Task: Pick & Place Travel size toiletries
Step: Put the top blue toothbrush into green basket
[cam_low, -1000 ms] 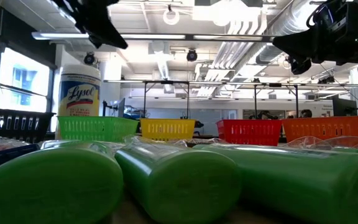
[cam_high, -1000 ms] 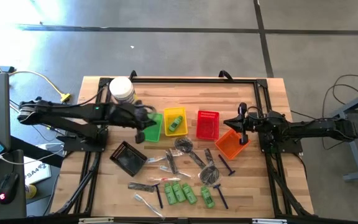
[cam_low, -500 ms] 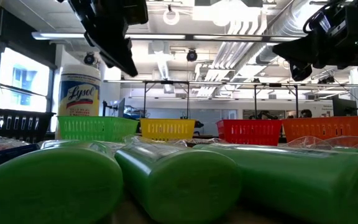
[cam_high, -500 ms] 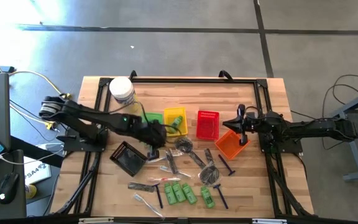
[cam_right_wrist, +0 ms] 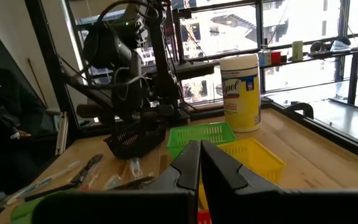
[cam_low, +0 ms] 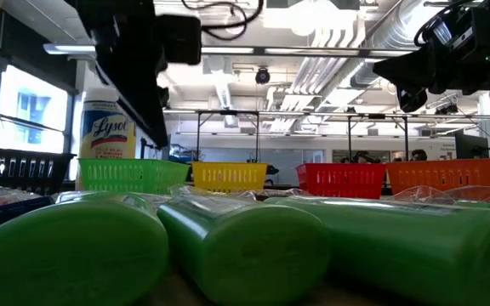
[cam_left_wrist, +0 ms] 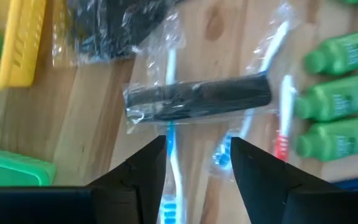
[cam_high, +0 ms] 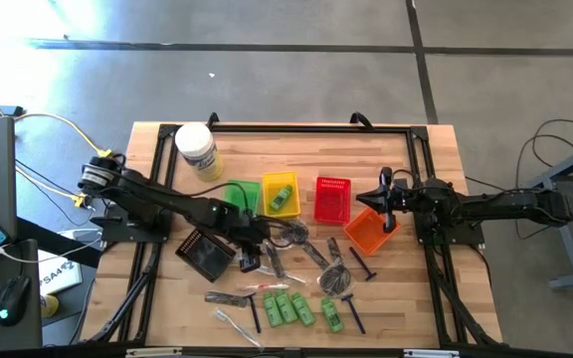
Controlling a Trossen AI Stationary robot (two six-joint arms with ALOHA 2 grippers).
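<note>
Travel size toiletries lie loose on the near half of the table: green bottles (cam_high: 286, 306), a clear-wrapped black comb (cam_left_wrist: 197, 99), wrapped toothbrushes (cam_left_wrist: 169, 158), slim black sticks (cam_high: 361, 264) and dark round pieces (cam_high: 294, 232). One green item (cam_high: 282, 197) lies in the yellow basket (cam_high: 280, 184). My left gripper (cam_high: 250, 261) hangs open above the wrapped comb, its fingers (cam_left_wrist: 151, 165) pointing down and clear of it. My right gripper (cam_high: 386, 207) waits shut by the orange basket (cam_high: 368, 234), holding nothing.
Green (cam_high: 239, 194), red (cam_high: 332, 199) and black (cam_high: 207, 253) baskets stand mid-table with the yellow and orange ones. A large white jar (cam_high: 195, 149) with a yellow label stands far left. A black frame (cam_high: 306, 127) rims the table.
My left gripper has gone from above the green basket toward the table's near edge and a little to the right, and has come down over the wrapped items beside the black basket. The right arm has kept still.
</note>
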